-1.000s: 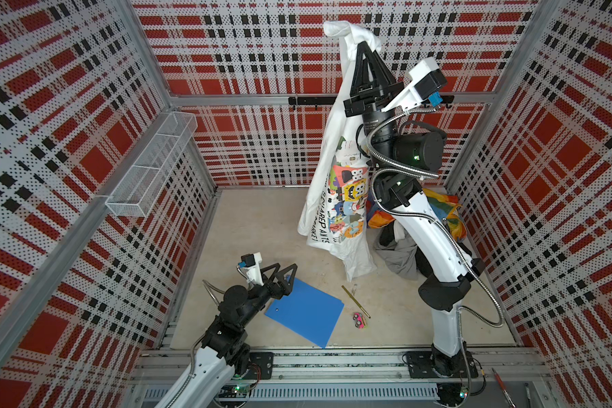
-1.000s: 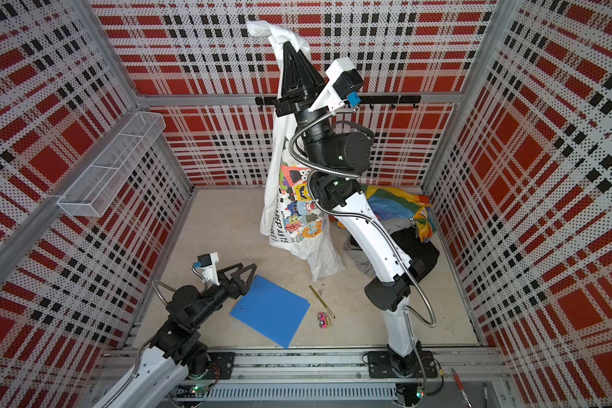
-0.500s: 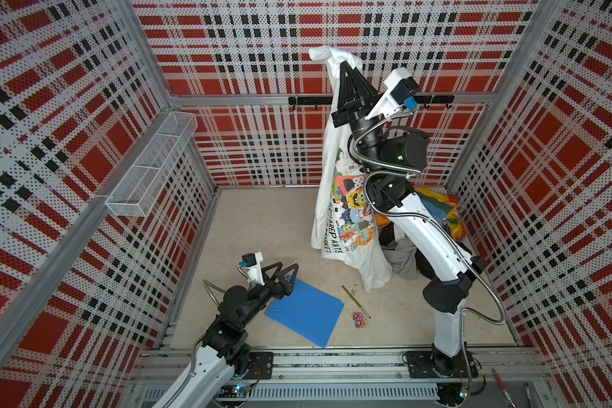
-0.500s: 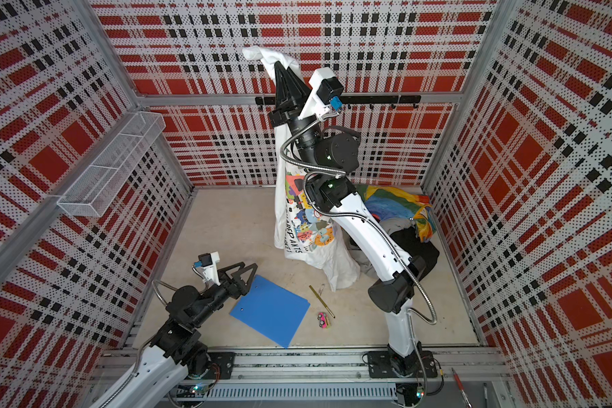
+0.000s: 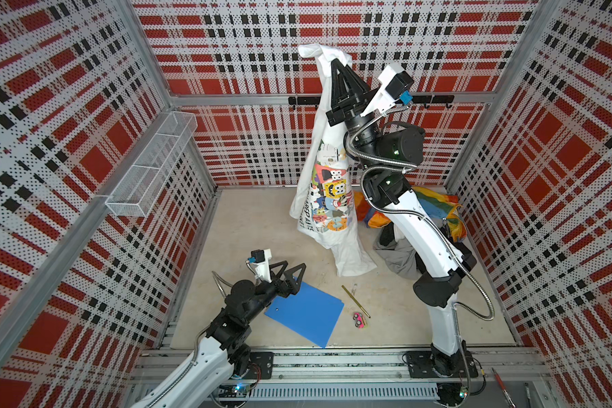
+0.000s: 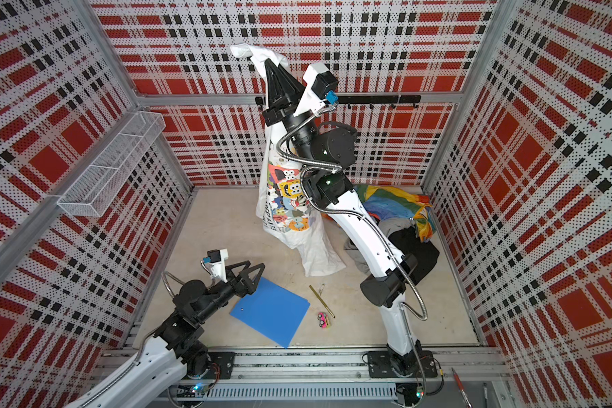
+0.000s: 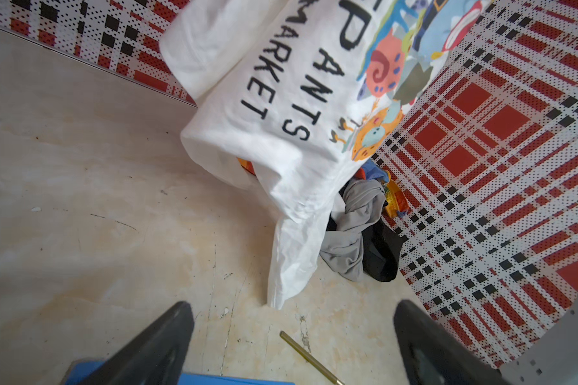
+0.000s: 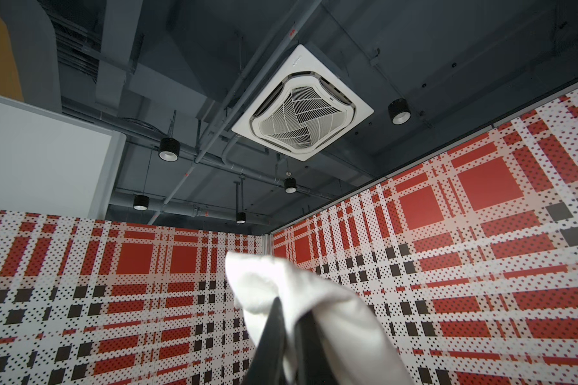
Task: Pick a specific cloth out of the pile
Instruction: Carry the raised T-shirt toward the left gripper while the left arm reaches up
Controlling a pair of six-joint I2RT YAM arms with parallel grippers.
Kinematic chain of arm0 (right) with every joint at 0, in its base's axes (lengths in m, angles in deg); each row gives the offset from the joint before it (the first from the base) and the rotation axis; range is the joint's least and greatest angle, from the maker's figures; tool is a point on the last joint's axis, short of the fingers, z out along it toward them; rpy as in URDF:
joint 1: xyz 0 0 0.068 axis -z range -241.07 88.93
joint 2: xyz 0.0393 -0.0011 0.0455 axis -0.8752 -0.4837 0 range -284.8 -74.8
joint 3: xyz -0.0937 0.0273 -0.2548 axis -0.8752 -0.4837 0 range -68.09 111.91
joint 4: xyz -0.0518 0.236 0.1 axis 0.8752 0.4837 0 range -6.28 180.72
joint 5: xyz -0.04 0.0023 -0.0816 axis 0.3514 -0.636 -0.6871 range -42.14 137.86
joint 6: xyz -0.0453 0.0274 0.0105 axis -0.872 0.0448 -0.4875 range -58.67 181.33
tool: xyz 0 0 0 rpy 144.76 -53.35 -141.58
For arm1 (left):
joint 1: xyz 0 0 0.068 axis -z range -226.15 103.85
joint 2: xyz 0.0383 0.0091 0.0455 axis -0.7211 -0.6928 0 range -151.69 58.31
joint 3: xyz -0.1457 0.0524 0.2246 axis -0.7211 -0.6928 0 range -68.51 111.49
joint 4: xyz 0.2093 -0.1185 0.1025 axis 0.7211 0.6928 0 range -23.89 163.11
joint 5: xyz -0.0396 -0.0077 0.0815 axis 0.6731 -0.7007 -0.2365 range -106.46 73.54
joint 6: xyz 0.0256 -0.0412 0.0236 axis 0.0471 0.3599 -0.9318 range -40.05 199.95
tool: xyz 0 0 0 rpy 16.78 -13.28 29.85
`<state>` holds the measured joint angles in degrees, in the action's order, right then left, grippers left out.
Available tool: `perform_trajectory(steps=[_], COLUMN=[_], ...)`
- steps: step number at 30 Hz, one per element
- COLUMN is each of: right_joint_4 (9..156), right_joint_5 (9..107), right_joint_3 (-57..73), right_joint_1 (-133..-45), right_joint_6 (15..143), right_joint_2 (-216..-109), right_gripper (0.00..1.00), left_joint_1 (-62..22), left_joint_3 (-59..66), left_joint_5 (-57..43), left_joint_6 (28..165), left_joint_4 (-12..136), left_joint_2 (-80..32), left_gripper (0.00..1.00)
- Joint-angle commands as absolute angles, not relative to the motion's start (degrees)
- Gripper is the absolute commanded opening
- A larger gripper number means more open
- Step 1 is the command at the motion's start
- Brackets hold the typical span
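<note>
I find the large white fabric cloth [image 5: 327, 201], with its multicoloured cartoon print and black block lettering, hanging full length from my right gripper [image 5: 336, 63], held high near the back wall. The jaws are clenched on a small bunch near its top, with a loose flap folded over the tips. I judge this a thin purchase, and a slip would drop it. The cloth also drapes against the right arm's wrist and could snag there when the arm turns. The heap of rainbow-striped, grey and black cloths [image 5: 403, 247] lies on the floor behind that arm. The white tail hangs just beside its grey piece – I cannot tell whether they touch – so a sideways carry may drag that piece along. The flat blue rectangular folder [image 5: 306, 312] lies in front, with my left gripper [image 5: 293, 267] spread wide and empty at its corner. A low swing of the tail could sweep the thin brass-coloured rod [image 5: 355, 300] and the small pink toy car [image 5: 359, 320].
</note>
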<state>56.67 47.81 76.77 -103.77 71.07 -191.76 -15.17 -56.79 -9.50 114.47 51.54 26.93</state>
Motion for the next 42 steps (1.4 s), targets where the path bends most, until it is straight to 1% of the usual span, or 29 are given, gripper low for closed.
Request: perform_trajectory(steps=[1, 4, 7, 14, 17, 20, 23, 28, 32, 36, 39, 42], right_joint_4=[48.7, 50.1, 52.1, 47.6, 46.9, 47.7, 50.4, 53.1, 53.7, 54.7, 57.5, 60.8], right_joint_5=[50.1, 51.1, 52.5, 52.4, 51.1, 50.2, 49.8, 50.1, 50.8, 52.0, 53.5, 55.3], right_joint_3=[73.9, 73.3, 69.5, 46.5, 40.4, 37.9, 38.1, 37.9, 36.2, 34.5, 34.1, 32.8], right_joint_1=[-104.1, -104.0, -104.1, -104.0, -104.1, -104.1, -104.0, -104.0, -104.0, -104.0, -104.0, -104.1], right_joint_6=[72.8, 73.4, 74.6, 77.3, 77.2, 76.6, 75.9, 75.7, 75.8, 76.7, 77.5, 78.8], right_joint_2=[-185.8, -184.9, -183.7, -176.2, -174.0, -173.2, -173.5, -173.3, -172.5, -171.3, -170.5, -169.1], right_gripper=[0.00, 0.00, 0.00, 0.00, 0.00, 0.00, 0.00, 0.00, 0.00, 0.00, 0.00, 0.00], left_joint_1=[-13.8, -11.8, -10.0, -9.2, -9.2, -9.1, -9.1, -10.5, -15.9, -21.4, -23.1, -23.3], left_joint_3=[-55.0, -54.0, -53.4, -53.0, -53.1, -53.0, -52.1, -47.0, -38.9, -29.5, -24.5, -19.7], left_joint_5=[-10.9, -12.7, -15.1, -16.3, -16.4, -16.4, -16.0, -16.0, -10.9, -2.8, 3.8, 7.8], left_joint_6=[113.2, 112.2, 111.4, 111.3, 111.4, 111.4, 110.4, 105.5, 103.4, 102.2, 100.0, 96.8], left_joint_4=[48.1, 47.9, 47.8, 47.6, 47.6, 47.6, 47.5, 47.7, 48.4, 48.3, 45.2, 44.1], left_joint_2=[25.7, 24.2, 23.2, 22.6, 22.7, 22.6, 22.2, 21.1, 17.5, 10.0, 5.0, 1.1], left_gripper=[0.98, 1.00, 0.99, 0.99, 0.99, 1.00, 0.99, 0.99, 0.99, 0.99, 0.99, 0.99])
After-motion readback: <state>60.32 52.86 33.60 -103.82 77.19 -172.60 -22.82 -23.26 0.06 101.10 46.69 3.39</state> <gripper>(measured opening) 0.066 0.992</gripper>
